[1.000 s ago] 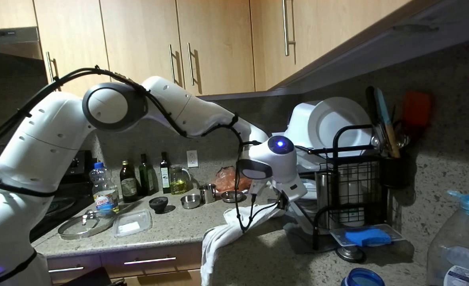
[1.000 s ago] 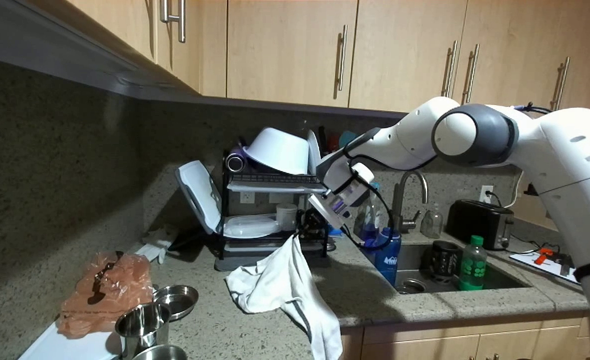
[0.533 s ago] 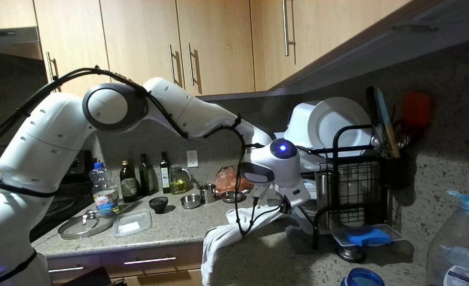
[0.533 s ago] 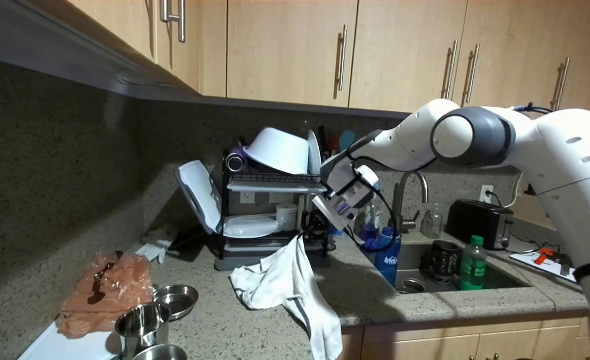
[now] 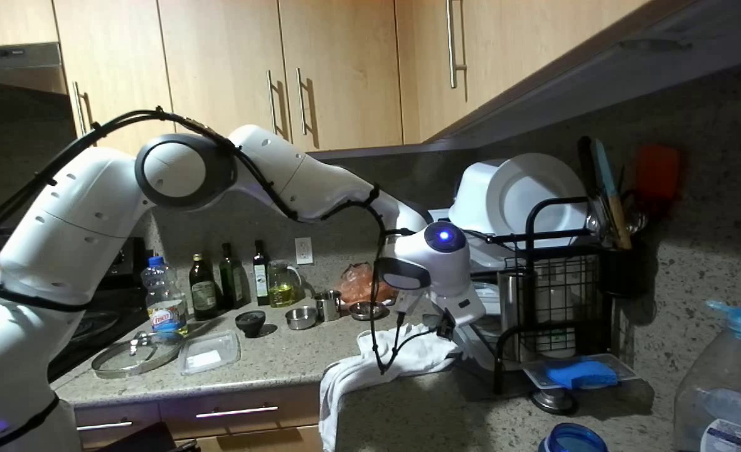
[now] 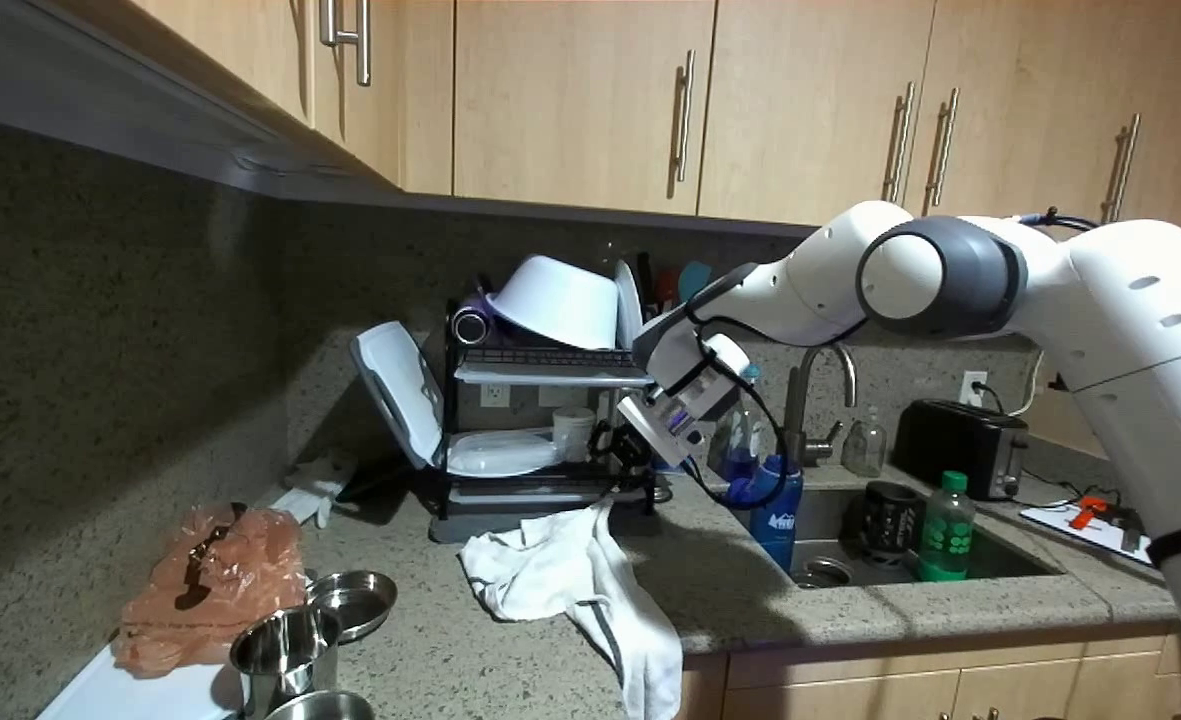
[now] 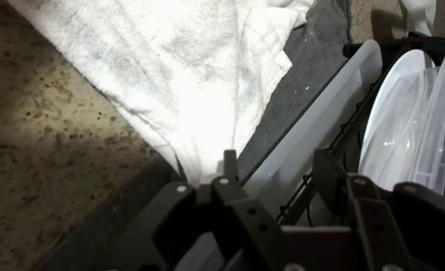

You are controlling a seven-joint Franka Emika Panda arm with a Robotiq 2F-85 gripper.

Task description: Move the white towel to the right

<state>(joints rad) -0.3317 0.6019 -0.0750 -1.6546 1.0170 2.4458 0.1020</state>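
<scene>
Towel point(image 6: 540, 575), white: lying slack below parted, empty fingers point(image 7: 328, 180); apparently being released. Next, probably calling for lifting away without snagging it.

clear oil bottle point(image 5: 165, 298) reads "crisco", blue bottle point(image 6: 772, 545) bears a white logo point(image 6: 781, 521).

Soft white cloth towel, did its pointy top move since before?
Yes, downward: in an exterior view, the towel now peaks lower against the black wire dish rack.
</scene>
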